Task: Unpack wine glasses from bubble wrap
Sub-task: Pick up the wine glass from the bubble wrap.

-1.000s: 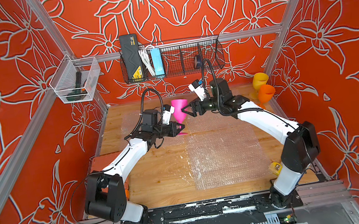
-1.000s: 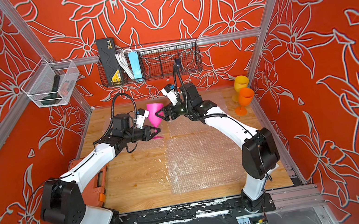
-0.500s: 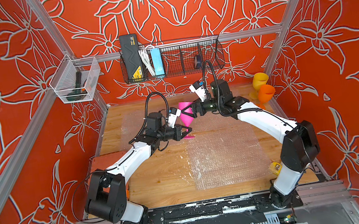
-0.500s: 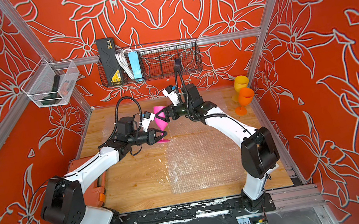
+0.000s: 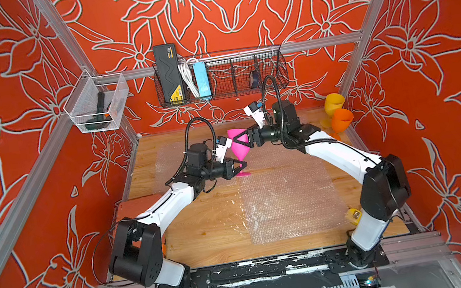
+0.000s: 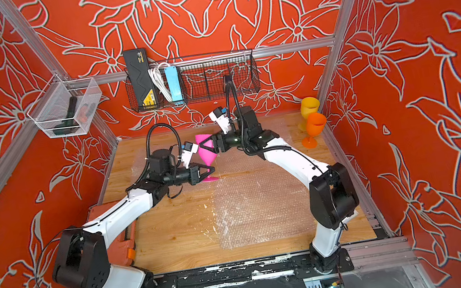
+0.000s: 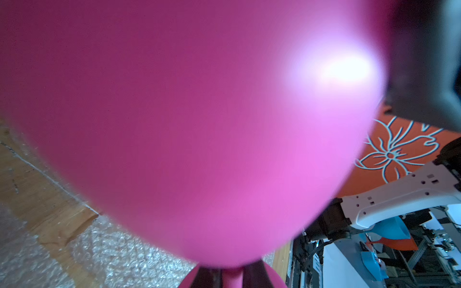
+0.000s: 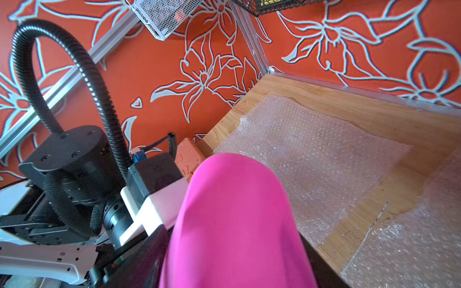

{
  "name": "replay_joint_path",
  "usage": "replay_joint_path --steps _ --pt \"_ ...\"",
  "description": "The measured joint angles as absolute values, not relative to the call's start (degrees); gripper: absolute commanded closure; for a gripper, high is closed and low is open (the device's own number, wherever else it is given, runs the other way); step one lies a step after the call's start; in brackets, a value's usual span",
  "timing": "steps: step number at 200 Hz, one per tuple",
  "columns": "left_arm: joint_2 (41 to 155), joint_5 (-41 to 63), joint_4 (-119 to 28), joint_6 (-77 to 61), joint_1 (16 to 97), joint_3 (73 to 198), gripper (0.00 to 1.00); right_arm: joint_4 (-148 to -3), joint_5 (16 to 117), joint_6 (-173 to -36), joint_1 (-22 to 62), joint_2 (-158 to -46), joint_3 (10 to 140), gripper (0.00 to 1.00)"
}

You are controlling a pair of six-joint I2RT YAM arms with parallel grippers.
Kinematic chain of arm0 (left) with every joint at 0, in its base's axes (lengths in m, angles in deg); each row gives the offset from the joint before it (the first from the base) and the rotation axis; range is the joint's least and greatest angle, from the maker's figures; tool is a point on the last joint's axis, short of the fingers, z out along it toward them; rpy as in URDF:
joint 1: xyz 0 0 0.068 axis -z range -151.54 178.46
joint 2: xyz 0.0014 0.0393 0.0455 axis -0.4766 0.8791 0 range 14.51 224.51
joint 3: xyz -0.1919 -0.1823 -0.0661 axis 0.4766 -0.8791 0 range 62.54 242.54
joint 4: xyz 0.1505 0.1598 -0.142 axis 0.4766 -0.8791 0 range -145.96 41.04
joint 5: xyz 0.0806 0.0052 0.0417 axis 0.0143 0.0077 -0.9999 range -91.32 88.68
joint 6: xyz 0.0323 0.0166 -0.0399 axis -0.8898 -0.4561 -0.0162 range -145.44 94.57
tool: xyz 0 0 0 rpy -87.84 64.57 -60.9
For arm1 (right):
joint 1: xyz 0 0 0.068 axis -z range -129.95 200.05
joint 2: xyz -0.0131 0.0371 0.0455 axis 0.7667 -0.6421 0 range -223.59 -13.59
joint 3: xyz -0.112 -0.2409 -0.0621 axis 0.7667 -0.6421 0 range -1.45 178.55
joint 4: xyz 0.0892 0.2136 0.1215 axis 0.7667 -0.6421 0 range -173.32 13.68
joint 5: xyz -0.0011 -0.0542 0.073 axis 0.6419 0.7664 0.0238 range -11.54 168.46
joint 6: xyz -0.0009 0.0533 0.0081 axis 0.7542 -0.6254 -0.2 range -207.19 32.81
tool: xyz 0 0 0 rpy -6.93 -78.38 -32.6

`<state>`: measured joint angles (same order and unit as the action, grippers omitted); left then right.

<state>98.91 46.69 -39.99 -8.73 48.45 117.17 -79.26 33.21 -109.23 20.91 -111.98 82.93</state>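
The pink wine glass (image 5: 238,153) (image 6: 205,156) stands upright over the back middle of the table, its foot low by a bubble wrap edge. My left gripper (image 5: 242,166) (image 6: 211,171) is shut on its stem; its bowl (image 7: 199,112) fills the left wrist view. My right gripper (image 5: 241,139) (image 6: 207,145) is shut around the bowl (image 8: 232,212), a dark finger against each side. Yellow (image 5: 333,101) and orange (image 5: 342,120) wine glasses stand unwrapped at the back right. One flat bubble wrap sheet (image 5: 288,198) (image 8: 411,249) lies centre right, another (image 5: 168,157) (image 8: 311,154) at the back left.
An orange case (image 5: 135,203) lies along the table's left edge under my left arm. A wire basket (image 5: 221,77) and a clear bin (image 5: 97,104) hang on the back walls. A small yellow object (image 5: 354,214) sits by my right arm's base.
My left arm has carried the pink glass to the right. My right gripper's fingers have closed in around the bowl.
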Motion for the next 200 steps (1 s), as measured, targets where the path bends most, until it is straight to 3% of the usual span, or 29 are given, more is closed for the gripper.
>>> replay_joint_path --steps 15,40,55,137,200 --pt "98.96 46.62 -40.21 -8.79 48.56 117.20 0.74 -79.31 33.45 -109.19 21.08 -111.96 82.06 0.39" --pt "99.33 46.69 -40.43 -8.70 48.69 117.30 0.47 -79.41 34.06 -108.92 21.52 -111.76 80.70 0.39" --pt "99.37 46.51 -40.47 -8.44 48.74 117.57 0.41 -79.79 35.17 -108.64 22.02 -111.66 80.07 0.39" --pt "99.22 43.49 -43.83 -9.75 48.78 119.23 0.40 -80.57 45.75 -107.13 33.61 -104.20 69.40 0.38" --pt "99.37 40.98 -48.60 -9.53 48.72 121.81 0.40 -79.79 68.35 -99.39 42.61 -91.81 57.75 0.38"
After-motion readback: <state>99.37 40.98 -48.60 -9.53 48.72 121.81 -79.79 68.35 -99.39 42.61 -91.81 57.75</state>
